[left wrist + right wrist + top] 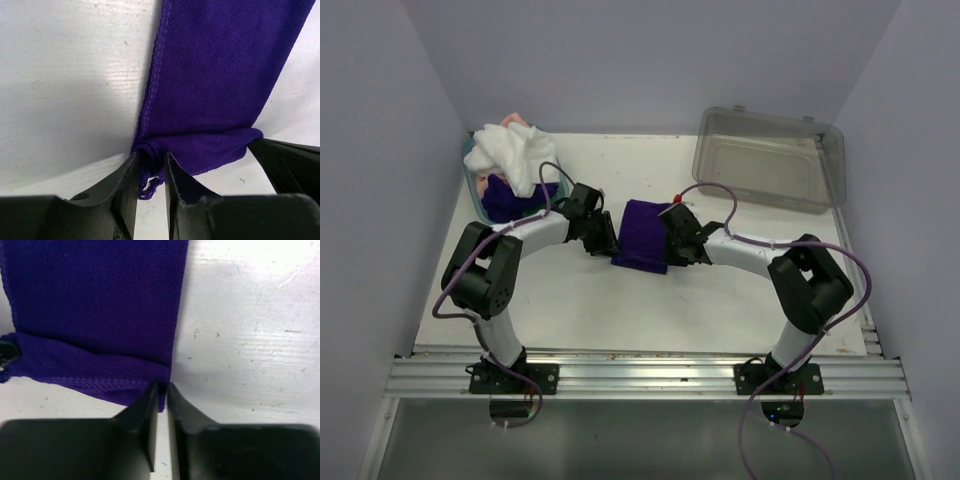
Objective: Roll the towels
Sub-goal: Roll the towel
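Purple towel [642,235] is lying flat on the bench [620,305], with its near edge folded over into a low first turn. Left pincer [150,162] is opening around the left corner of that fold, and cloth is bunching between its fingers. Right pincer [161,390] is grasping the right corner, its fingers almost meeting on the hem. Behind and left of the purple towel, a basket [470,182] is holding a white towel [510,155], a second purple towel [505,200] and a pink towel [516,121] peeking out behind. Behind and right of the purple towel, a clear bin [770,155] is sitting well apart.
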You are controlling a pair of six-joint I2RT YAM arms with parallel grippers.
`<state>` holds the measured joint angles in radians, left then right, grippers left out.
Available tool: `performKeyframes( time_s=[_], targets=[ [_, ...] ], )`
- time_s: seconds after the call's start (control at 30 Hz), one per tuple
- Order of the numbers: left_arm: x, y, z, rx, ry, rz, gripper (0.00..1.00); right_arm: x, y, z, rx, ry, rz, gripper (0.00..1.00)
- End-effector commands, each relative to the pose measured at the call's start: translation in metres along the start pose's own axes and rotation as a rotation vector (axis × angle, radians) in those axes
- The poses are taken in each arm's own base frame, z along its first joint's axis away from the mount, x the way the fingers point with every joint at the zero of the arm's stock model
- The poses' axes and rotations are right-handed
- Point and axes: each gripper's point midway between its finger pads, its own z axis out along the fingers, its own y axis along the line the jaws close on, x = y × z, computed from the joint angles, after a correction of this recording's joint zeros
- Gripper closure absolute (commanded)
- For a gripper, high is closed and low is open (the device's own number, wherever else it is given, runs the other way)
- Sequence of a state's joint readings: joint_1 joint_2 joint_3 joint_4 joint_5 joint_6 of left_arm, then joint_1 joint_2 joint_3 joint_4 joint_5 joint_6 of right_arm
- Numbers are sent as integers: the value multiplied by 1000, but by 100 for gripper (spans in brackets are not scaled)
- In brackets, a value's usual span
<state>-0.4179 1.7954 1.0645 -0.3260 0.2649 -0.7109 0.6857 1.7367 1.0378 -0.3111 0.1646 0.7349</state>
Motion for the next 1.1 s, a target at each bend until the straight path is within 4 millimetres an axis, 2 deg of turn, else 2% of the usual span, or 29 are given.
performKeyframes(
  time_s=[0.0, 0.1, 0.2, 0.23, 0.33, 0.37, 0.57, 0.67, 0.7, 0.77, 0.8, 0.87, 0.9, 0.97, 1.03, 1.07],
  targets=[
    [-15, -6, -4, 15, -27, 14, 64, -16, 6, -6, -11, -32, -16, 80],
    [-17, -10, -9, 25, -37, 18, 52, -24, 9, -15, -21, -57, -23, 68],
    [-19, -11, -17, 18, -48, 22, 50, -31, 9, -25, -18, -75, -37, 62],
    [-20, -11, -19, 12, -56, 21, 45, -33, 10, -30, -25, -82, -40, 61],
    [-23, -14, -26, 15, -72, 26, 44, -38, 13, -36, -39, -91, -47, 60],
    [-23, -14, -29, 14, -77, 30, 38, -38, 14, -36, -41, -91, -51, 59],
    [-29, -13, -36, -8, -108, 27, 27, -35, 22, -36, -78, -64, -78, 59],
    [-32, -13, -41, -18, -135, 12, 26, -32, 29, -37, -110, -39, -102, 65],
    [-33, -13, -43, -23, -146, 10, 27, -32, 31, -38, -121, -40, -106, 70],
    [-37, -11, -52, -45, -187, 7, 31, -31, 36, -40, -149, -33, -126, 77],
    [-38, -10, -55, -59, -202, 7, 40, -32, 41, -42, -167, -30, -138, 83],
    [-41, -12, -64, -85, -244, 19, 53, -26, 42, -37, -163, 6, -176, 88],
    [-40, -15, -66, -83, -247, 25, 62, -27, 45, -37, -162, 8, -185, 92],
    [-30, -23, -66, -76, -231, 45, 72, -26, 40, -31, -139, 19, -195, 94],
    [-16, -32, -62, -57, -196, 73, 93, -28, 41, -30, -130, 19, -205, 95],
    [-9, -35, -59, -44, -175, 83, 100, -26, 40, -26, -121, 31, -223, 96]
  ],
)
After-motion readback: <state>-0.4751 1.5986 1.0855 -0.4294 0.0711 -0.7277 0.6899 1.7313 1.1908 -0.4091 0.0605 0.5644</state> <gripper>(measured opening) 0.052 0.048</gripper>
